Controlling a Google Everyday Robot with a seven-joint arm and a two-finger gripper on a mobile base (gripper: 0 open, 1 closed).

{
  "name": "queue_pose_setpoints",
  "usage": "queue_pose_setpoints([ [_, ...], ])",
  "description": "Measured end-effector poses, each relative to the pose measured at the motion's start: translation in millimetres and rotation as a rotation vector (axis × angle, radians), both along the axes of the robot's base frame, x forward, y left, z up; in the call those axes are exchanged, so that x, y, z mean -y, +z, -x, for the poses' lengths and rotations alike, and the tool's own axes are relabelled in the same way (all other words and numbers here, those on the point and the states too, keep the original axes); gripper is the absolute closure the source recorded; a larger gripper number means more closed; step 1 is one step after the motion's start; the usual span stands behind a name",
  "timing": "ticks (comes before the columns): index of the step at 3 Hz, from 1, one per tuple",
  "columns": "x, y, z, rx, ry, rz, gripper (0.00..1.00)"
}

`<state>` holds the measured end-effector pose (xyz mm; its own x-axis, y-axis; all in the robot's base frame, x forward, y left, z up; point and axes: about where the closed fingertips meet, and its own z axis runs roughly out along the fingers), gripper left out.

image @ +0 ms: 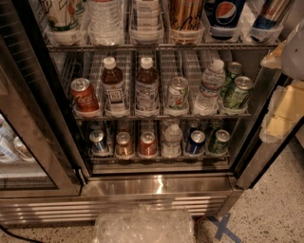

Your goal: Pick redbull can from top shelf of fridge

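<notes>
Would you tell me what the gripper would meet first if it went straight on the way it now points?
The gripper, at the right edge, seems to point left: probably the right wall of the fridge first, then the green can; depth unclear.

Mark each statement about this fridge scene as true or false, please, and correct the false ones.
1. The Pepsi can stands left of the redbull can on the top shelf. True.
2. The gripper grips the redbull can. False: it hangs at the right edge of the view, outside the fridge, apart from the can.
3. The glass door is shut. False: it stands open at the left.
4. A red can stands at the left end of the middle shelf. True.
</notes>
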<state>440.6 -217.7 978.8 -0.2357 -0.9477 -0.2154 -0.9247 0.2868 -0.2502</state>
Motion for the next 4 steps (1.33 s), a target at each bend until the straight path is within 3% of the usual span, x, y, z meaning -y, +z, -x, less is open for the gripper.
queue_pose_setpoints([
  [1, 13.3, 3.6, -7.9, 0.028, -0.144, -0.132, 0.0],
  [2, 23.3, 16.1, -15.8, 0.094, -0.302, -0.323, 0.0],
  [3, 23.3, 16.1, -15.8, 0.094, -0.302, -0.323, 0.0],
  [4, 18.6, 17.5, -18.4, 0.112, -0.315, -0.385, 0.0],
])
